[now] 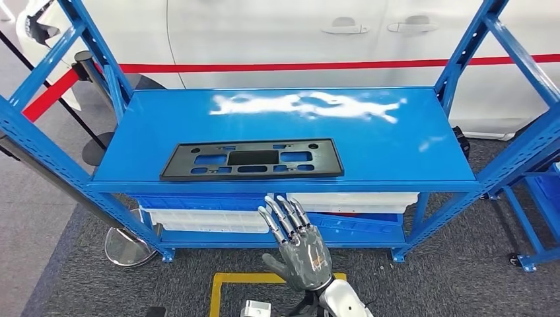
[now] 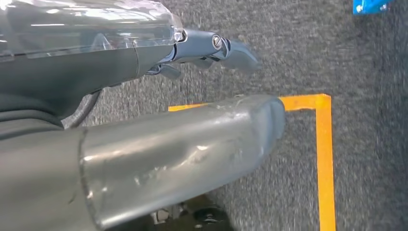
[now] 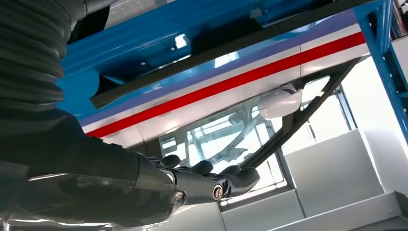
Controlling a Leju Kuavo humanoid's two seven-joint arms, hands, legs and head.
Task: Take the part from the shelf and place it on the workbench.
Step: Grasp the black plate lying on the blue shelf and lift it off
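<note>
The left hand (image 2: 159, 120) is being seen close up, empty, its thick grey thumb (image 2: 192, 144) being stretched out across the grey carpet floor (image 2: 288, 53). Darker fingers (image 2: 226, 48) are being held straight alongside, apart from the thumb. An orange tape line (image 2: 325, 159) is being shown on the carpet, turning a corner just beyond the thumb's tip.

left hand (image 2: 144, 144): the nearest finger hides most of the others, so their spread cannot be told
orange floor marking (image 2: 325, 159): partly hidden behind the left hand, cut at the picture's edge
white bins (image 1: 211, 218): under the shelf (image 1: 396, 152), fronts partly hidden by its edge; contents cannot be told
right hand (image 1: 298, 247): wrist cut off at the picture's bottom
</note>
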